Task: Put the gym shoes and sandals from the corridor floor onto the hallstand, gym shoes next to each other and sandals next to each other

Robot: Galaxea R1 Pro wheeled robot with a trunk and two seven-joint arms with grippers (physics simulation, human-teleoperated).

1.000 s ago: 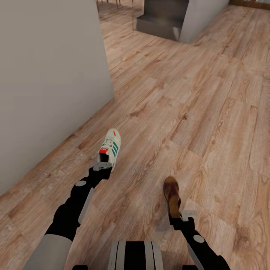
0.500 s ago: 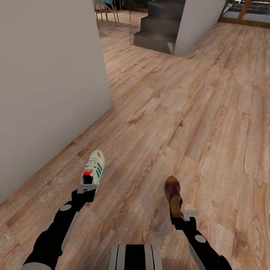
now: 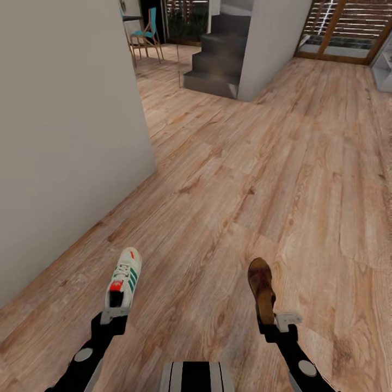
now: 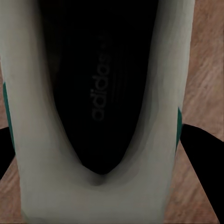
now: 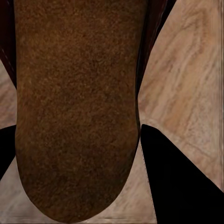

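Note:
My left gripper [image 3: 115, 313] is shut on the heel of a white gym shoe [image 3: 124, 277] with green stripes and a red tongue label, held toe-forward above the corridor floor [image 3: 261, 163]. In the left wrist view the gym shoe [image 4: 37, 116] shows its dark insole between the black fingers [image 4: 205, 154]. Over on the other side, a brown sandal [image 3: 261, 286] points forward with my right gripper [image 3: 277, 322] shut on its heel. Seen from the right wrist, the sandal's [image 5: 74, 107] brown insole sits between the dark fingers [image 5: 172, 177]. The hallstand is out of view.
A grey wall [image 3: 65, 136] runs along the left, ending at a corner. Dark stairs [image 3: 215, 60] and a grey pillar [image 3: 267, 43] stand ahead, with a chair [image 3: 144, 35] far left and a slatted wooden door [image 3: 343, 30] at the far right.
The view has tilted up and shifted, revealing stairs, chair and door. My left arm drew back toward me with the gym shoe; the right gripper still holds the sandal, almost where it was in view.

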